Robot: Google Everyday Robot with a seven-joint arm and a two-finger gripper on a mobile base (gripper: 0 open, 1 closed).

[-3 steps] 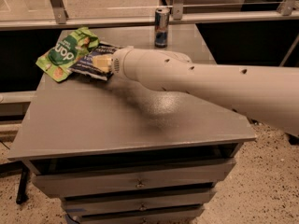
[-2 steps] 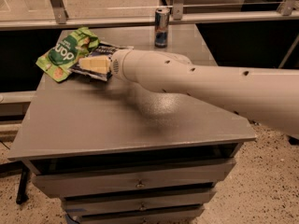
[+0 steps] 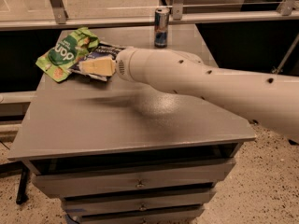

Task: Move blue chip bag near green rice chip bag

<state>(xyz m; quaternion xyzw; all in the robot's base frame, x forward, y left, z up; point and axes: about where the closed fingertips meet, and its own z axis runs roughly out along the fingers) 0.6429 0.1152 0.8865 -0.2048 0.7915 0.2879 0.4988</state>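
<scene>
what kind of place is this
Probably an office or lab space: a grey drawer cabinet, speckled floor, glass railing behind. The claw is at the blue chip bag, at the cabinet's far left.

The arm (image 3: 196, 78) is a thick, smooth, off-white tube that widens toward four o'clock and is dotted with small dark round spots, perhaps screw recesses. Its narrow end carries a ring of fine slots. The gripper (image 3: 96, 67), pale cream, sits at ten o'clock from the view's centre.

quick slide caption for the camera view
The pincer over the blue chip bag, beside the green rice chip bag at the far-left corner of the grey cabinet; drink can at the back edge.
</scene>
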